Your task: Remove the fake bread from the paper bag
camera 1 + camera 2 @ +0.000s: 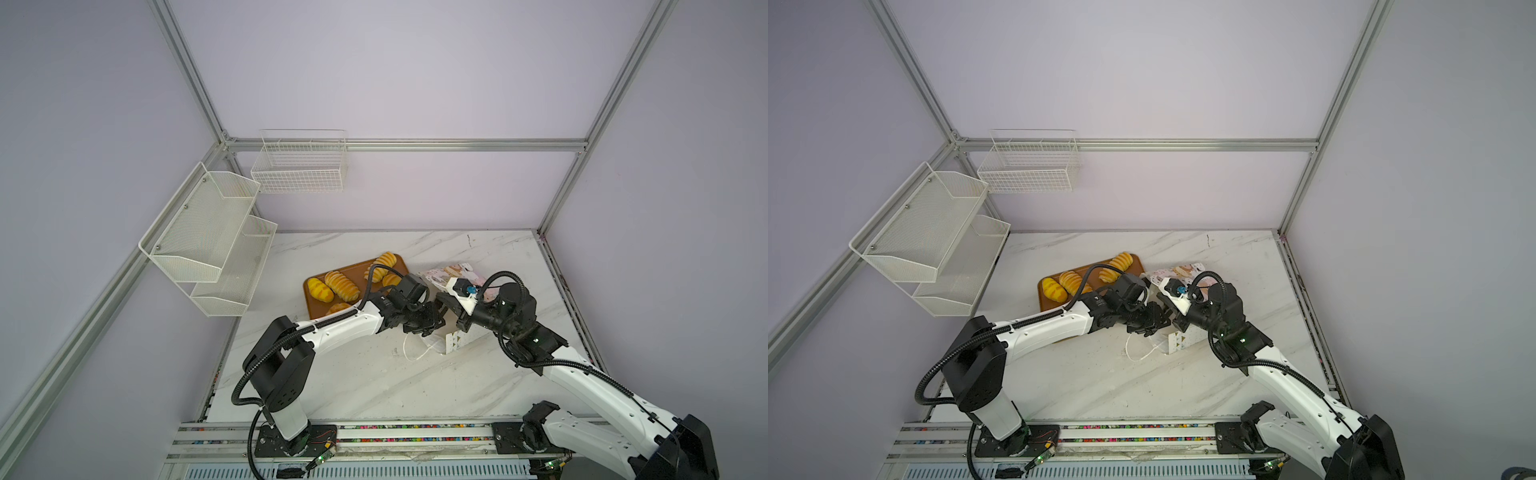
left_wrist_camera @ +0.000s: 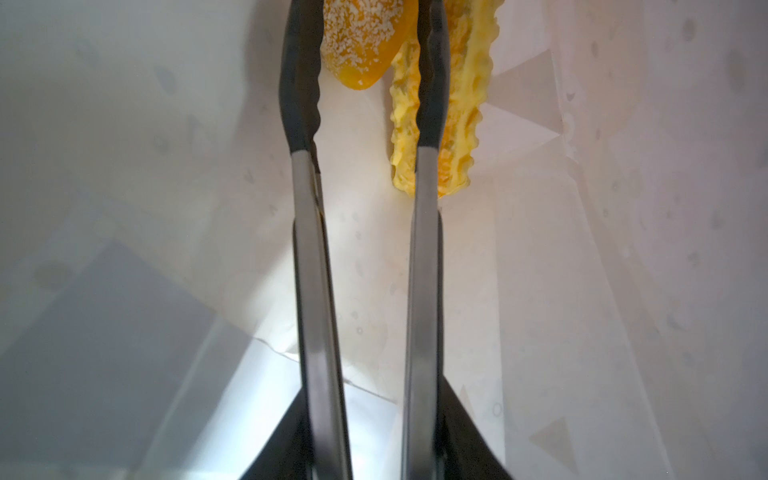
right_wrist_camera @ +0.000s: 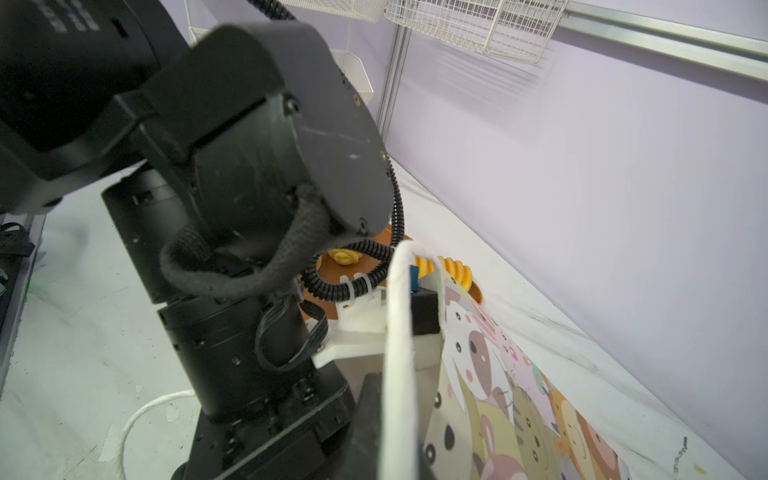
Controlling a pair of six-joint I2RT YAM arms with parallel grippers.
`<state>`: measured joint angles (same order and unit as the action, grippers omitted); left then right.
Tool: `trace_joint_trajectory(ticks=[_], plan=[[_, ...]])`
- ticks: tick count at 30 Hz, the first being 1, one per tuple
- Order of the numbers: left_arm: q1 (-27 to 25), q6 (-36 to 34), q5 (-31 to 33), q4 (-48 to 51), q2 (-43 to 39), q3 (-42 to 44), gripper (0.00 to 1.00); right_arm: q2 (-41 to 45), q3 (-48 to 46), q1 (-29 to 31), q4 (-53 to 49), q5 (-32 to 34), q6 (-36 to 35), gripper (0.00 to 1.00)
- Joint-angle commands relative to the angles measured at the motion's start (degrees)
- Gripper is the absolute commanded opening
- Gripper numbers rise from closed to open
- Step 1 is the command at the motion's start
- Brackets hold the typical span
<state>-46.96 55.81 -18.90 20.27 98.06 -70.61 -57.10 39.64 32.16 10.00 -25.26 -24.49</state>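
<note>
The paper bag (image 1: pixel 451 272) (image 1: pixel 1179 270) lies on its side on the marble table, its cartoon print showing in the right wrist view (image 3: pixel 519 395). My right gripper (image 1: pixel 442 301) (image 3: pixel 399 436) is shut on the bag's upper rim by the white cord handle (image 3: pixel 397 332), holding the mouth up. My left gripper (image 1: pixel 434 322) (image 2: pixel 374 395) is part open around metal tongs (image 2: pixel 311 249) that reach into the white inside of the bag. A speckled oval fake bread (image 2: pixel 361 37) sits between the black tong tips. A ridged long loaf (image 2: pixel 461 104) lies beside it.
A brown tray (image 1: pixel 316 309) behind my left arm holds several golden pastries (image 1: pixel 340 284). The bag's other cord handle (image 1: pixel 413 353) lies looped on the table. A wire basket (image 1: pixel 299 166) and mesh shelves (image 1: pixel 208 232) hang on the left walls. My left wrist (image 3: pixel 249 166) crowds the right wrist view.
</note>
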Motion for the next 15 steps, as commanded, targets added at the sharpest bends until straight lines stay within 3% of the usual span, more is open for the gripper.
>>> trace_joint_trajectory(ticks=[1, 15], plan=[[-0.29, 1.09, -0.3, -4.0, 0.61, -1.9, 0.4, 0.06, 1.23, 0.01, 3.1, -0.6, 0.15, 0.0], [0.33, 1.2, -2.3, -6.99, 2.67, -2.14, 0.41, -0.68, 1.67, 0.02, 2.66, -2.78, 0.02, 0.0]])
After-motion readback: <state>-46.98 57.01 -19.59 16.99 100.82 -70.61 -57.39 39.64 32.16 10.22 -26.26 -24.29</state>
